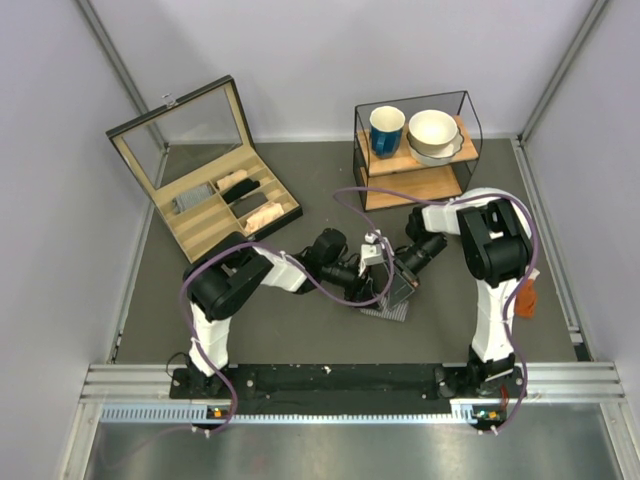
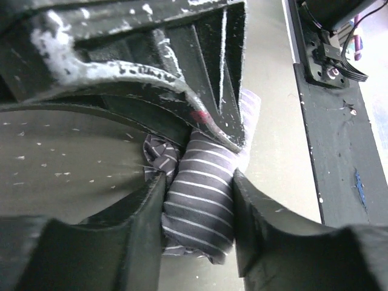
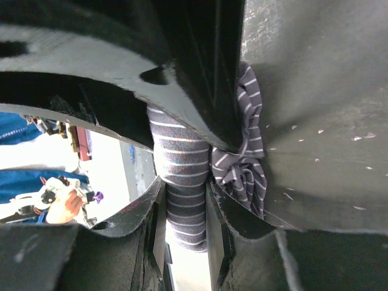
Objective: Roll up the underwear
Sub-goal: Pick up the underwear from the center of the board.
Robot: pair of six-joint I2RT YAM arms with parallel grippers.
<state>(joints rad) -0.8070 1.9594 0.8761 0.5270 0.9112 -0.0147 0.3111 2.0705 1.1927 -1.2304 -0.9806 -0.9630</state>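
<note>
The underwear (image 1: 390, 306), grey cloth with thin white stripes, is bundled into a tight roll at the middle of the table. In the left wrist view the roll (image 2: 200, 194) stands between my two fingers, with both pads pressed on its sides. My left gripper (image 2: 199, 218) is shut on it. In the right wrist view the same roll (image 3: 182, 182) is squeezed between that gripper's fingers. A loose bunched end (image 3: 245, 163) spills out beside them. My right gripper (image 3: 182, 212) is shut on the roll. From above, the left gripper (image 1: 368, 283) and right gripper (image 1: 398, 283) meet over the cloth.
An open wooden compartment box (image 1: 170, 165) with several fabric rolls sits at the back left. A black-framed shelf (image 1: 470, 135) holds a blue mug (image 1: 386, 130) and white bowls (image 1: 434, 133) at the back right. An orange item (image 1: 527, 298) lies by the right arm.
</note>
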